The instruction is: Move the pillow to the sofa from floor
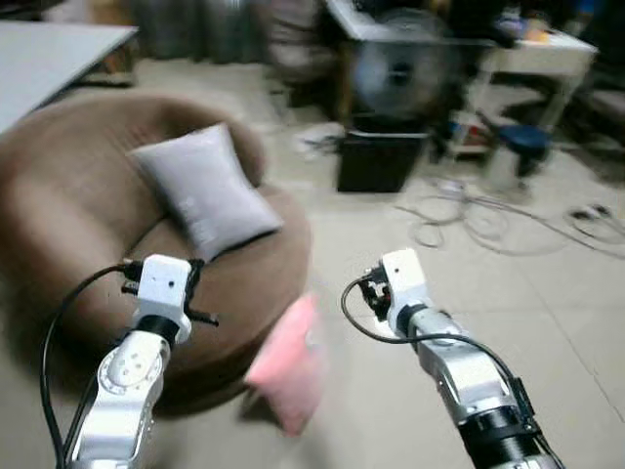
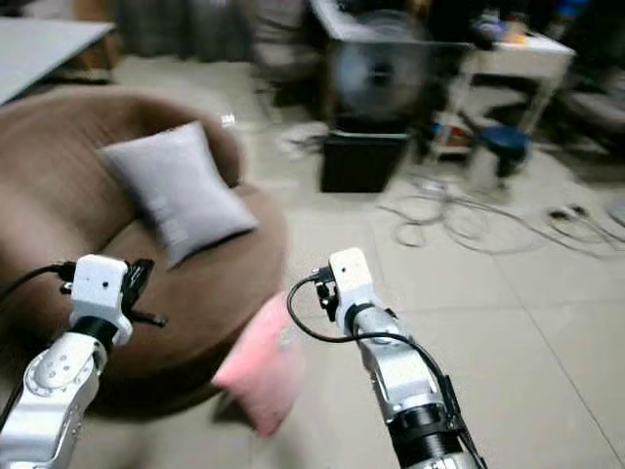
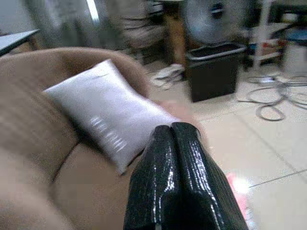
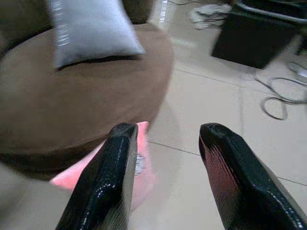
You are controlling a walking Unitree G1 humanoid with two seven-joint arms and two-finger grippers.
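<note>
The left end effector (image 3: 180, 177) hangs clenched over the brown sofa (image 1: 59, 225), near a grey pillow (image 1: 205, 186). The pink pillow (image 1: 288, 371) leans on the floor against the sofa's base. The right end effector (image 4: 165, 172), released, hovers above; approaching off-centre could pinch only a corner, letting it slip.

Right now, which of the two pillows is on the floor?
The pink pillow, leaning against the front edge of the brown sofa. The grey pillow already lies up on the sofa's seat.
</note>
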